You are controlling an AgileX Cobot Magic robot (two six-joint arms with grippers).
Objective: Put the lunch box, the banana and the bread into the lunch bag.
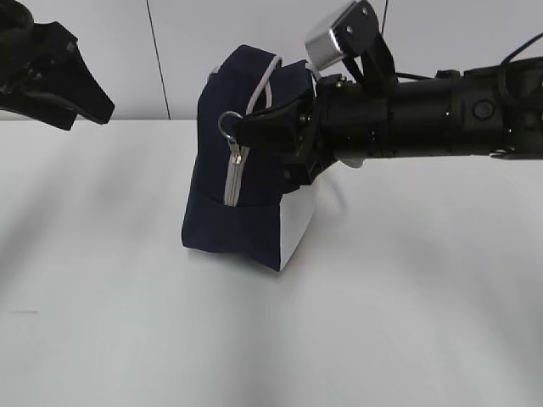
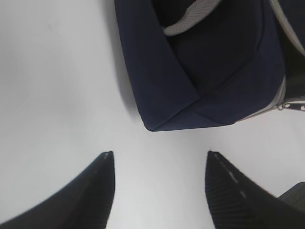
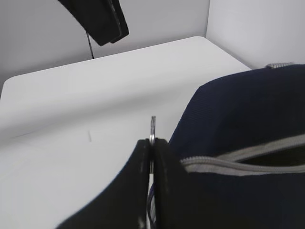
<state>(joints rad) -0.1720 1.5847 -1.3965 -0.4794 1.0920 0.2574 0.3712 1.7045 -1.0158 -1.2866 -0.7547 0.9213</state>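
The navy lunch bag (image 1: 229, 216) stands on the white table, grey zipper (image 1: 232, 180) facing the camera. My right gripper (image 1: 243, 127) reaches in from the right and is shut on the bag's ring zipper pull (image 1: 228, 122). In the right wrist view the ring (image 3: 153, 123) sticks out from between the closed fingers of the right gripper (image 3: 153, 141), beside the bag (image 3: 248, 109). My left gripper (image 1: 92, 112) hangs open at the upper left, away from the bag. In its own view the left gripper (image 2: 159, 153) is empty above the table, short of the bag's corner (image 2: 190, 86). The lunch box, banana and bread are out of view.
The white table (image 1: 382, 322) runs to a pale wall behind. Its far edge and rounded corner (image 3: 200, 39) show in the right wrist view. A grey strap handle (image 2: 186, 21) lies on the bag's top.
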